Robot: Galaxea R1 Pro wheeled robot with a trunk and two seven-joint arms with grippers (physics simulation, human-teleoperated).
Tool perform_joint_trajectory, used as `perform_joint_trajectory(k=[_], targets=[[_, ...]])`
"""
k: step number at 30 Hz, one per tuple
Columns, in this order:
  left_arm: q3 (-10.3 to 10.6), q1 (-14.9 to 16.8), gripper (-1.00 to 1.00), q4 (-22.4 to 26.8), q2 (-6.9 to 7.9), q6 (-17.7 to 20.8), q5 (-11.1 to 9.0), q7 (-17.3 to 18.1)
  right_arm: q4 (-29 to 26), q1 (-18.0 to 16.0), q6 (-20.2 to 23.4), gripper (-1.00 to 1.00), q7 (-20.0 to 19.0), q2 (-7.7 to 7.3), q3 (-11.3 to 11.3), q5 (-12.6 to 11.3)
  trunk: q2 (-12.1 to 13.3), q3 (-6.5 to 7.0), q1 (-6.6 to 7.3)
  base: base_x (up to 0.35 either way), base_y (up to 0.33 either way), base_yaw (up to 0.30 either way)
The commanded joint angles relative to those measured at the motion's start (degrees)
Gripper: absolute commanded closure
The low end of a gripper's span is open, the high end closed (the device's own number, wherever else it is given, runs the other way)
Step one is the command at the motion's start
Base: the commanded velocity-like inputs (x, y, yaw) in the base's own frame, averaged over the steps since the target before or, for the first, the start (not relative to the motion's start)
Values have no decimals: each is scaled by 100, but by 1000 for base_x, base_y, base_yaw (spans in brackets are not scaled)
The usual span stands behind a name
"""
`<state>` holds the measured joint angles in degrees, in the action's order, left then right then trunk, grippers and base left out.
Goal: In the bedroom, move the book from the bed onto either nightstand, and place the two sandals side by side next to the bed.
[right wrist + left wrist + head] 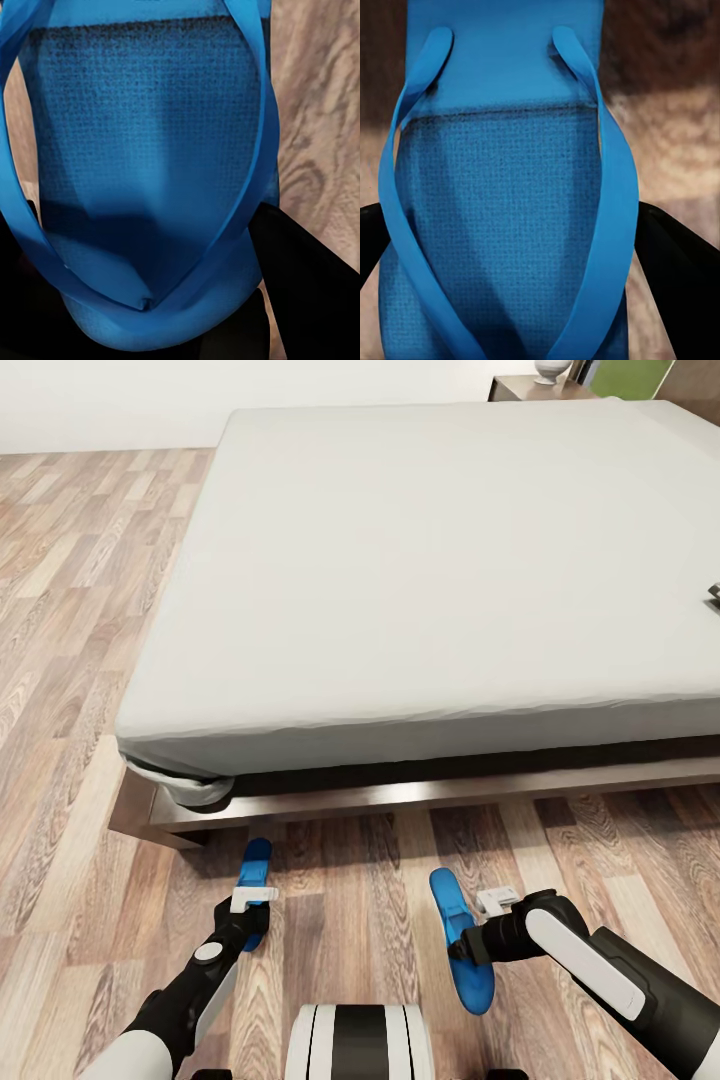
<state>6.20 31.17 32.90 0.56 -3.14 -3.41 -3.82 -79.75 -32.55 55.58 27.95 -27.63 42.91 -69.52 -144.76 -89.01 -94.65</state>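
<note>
Wood floor [350,880]: sandals [460,940] seemingly bedward.

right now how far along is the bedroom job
Nothing looks finished. In hand: each gripper is at a blue sandal, left sandal and right sandal, on the floor beside the bed, apart and not parallel. Left: line them up side by side and move the book; a small dark item lies well in on the mattress.

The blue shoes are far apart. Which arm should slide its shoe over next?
Probably the right. Its sandal lies farther out on the floor and at a slant, with the right fingers at it. The left sandal already lies near the bed.
</note>
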Motion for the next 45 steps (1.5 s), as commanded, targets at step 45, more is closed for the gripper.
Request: perform_joint_trajectory(k=[45], targets=[[42,3,100,161,4,-20,-25,-40,3,3,0,100,70,-8,5,-61,-5,-70,-7,0,0,0]])
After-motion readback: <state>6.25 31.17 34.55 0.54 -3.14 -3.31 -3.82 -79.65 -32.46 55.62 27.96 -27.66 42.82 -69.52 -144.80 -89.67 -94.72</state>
